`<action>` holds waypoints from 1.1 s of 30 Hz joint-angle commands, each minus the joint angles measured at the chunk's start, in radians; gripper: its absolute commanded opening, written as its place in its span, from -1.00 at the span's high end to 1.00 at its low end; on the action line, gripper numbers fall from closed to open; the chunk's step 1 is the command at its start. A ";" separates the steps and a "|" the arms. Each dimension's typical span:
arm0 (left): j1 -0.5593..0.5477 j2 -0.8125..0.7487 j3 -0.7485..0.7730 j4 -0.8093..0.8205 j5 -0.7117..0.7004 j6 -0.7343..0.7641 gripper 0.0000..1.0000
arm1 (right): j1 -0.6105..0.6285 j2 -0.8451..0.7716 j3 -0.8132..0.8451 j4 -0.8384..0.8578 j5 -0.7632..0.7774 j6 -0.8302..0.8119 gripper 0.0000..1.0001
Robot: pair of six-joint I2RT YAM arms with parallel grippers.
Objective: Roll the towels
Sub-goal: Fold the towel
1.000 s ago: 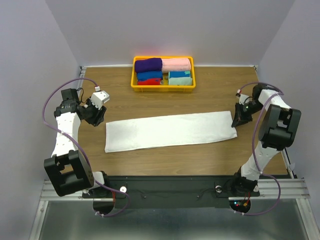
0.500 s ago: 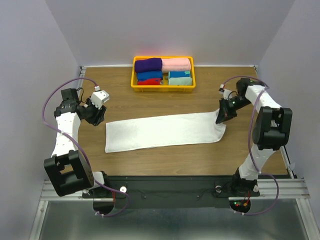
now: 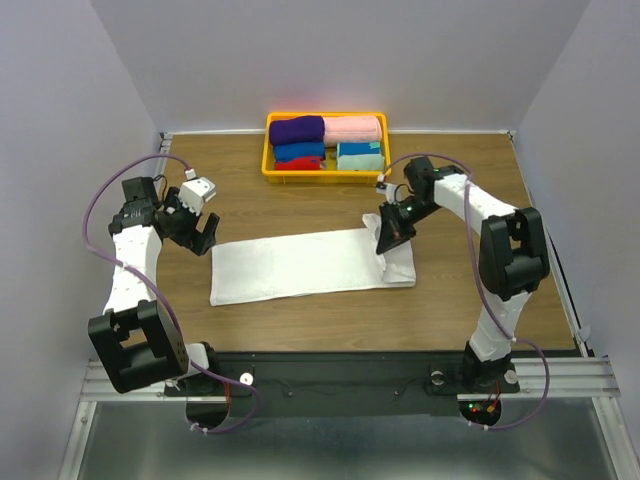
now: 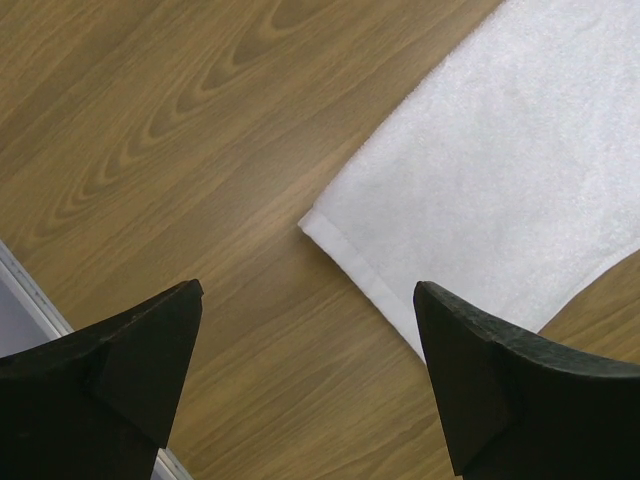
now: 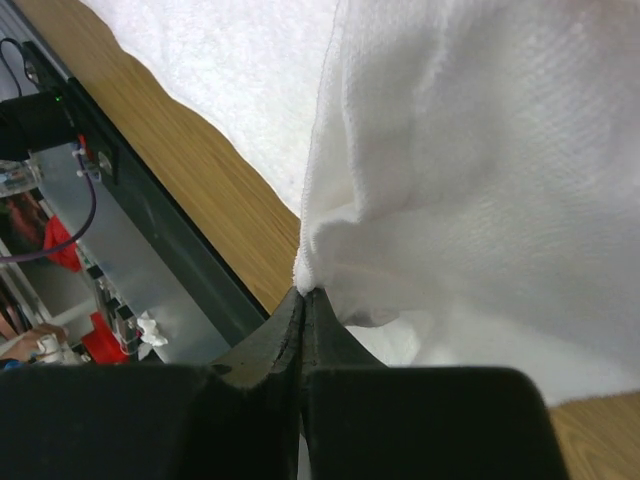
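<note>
1. The white towel (image 3: 290, 268) lies lengthwise across the middle of the table (image 3: 460, 300). Its left part is spread flat, and its right end is folded back over itself toward the left.
2. The right gripper (image 3: 388, 236) is over that folded end. Its jaws are pressed together on the towel's edge, pinching the hem and holding it raised just above the flat layer.
3. In the right wrist view the cloth bunches into soft folds where the fingertips bite it. The rest spreads out flat on the wood beyond.
4. The left gripper (image 3: 204, 235) is at the towel's far left corner with its jaws spread wide and nothing between them.
5. In the left wrist view that corner lies flat on the wood in the gap between the two fingers (image 4: 130, 350). They do not touch the table.
6. The purple towel (image 3: 297, 130) sits rolled in the back left of the yellow basket (image 3: 326, 176), at the far edge of the table and well apart from both grippers.
7. A pink roll (image 3: 353, 128) lies beside it. A blue roll (image 3: 299, 152) and a red roll (image 3: 298, 164) are in front of it, and a teal roll (image 3: 360, 155) is in front of the pink one.
</note>
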State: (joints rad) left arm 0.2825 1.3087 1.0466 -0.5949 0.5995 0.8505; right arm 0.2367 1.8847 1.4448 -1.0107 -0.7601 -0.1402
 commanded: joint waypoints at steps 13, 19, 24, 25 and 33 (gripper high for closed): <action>-0.003 -0.031 -0.034 0.063 0.006 -0.093 -0.97 | 0.220 0.123 0.072 0.245 0.010 0.243 0.99; -0.003 -0.048 -0.051 0.069 0.000 -0.079 -0.97 | 0.237 0.145 0.080 0.259 0.018 0.257 0.99; -0.003 -0.048 -0.056 0.072 0.000 -0.074 -0.97 | 0.257 0.159 0.078 0.267 0.024 0.257 0.99; -0.005 -0.046 -0.054 0.072 0.003 -0.074 -0.97 | 0.259 0.168 0.080 0.268 0.024 0.257 0.99; -0.003 -0.039 -0.057 0.072 -0.023 -0.074 -0.98 | 0.270 0.214 0.092 0.293 0.016 0.257 0.99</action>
State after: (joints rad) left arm 0.2825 1.2984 1.0004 -0.5381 0.5861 0.7761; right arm 0.4969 2.0933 1.4952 -0.7586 -0.7406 0.1112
